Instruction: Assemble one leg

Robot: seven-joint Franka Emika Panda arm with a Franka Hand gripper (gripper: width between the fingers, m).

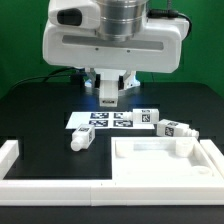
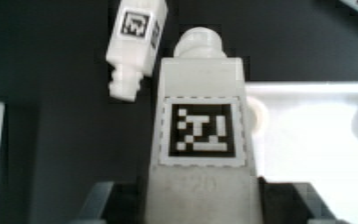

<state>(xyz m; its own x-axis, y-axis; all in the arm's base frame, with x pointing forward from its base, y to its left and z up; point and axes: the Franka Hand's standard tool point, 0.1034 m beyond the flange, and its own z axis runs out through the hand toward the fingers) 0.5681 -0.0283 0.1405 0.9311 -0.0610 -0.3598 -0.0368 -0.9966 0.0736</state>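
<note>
My gripper (image 2: pixel 197 202) is shut on a leg (image 2: pixel 202 120), a white peg with a black-and-white tag facing the wrist camera and its narrower end (image 2: pixel 199 40) pointing away from the jaws. In the exterior view the gripper (image 1: pixel 108 98) hangs just above the far edge of the marker board (image 1: pixel 105 121), and the held leg (image 1: pixel 108 90) shows between the fingers. A second leg (image 2: pixel 137 40) lies on the black table beside the held one; in the exterior view it (image 1: pixel 80 139) is just in front of the marker board. The big white panel (image 1: pixel 160 168) lies at the exterior view's right front.
More legs lie at the exterior view's right of the marker board, one (image 1: pixel 147 117) by its end and another (image 1: pixel 175 129) behind the panel. The panel's rim (image 2: pixel 318 110) shows in the wrist view. A white U-shaped wall (image 1: pixel 40 190) borders the front, left and right.
</note>
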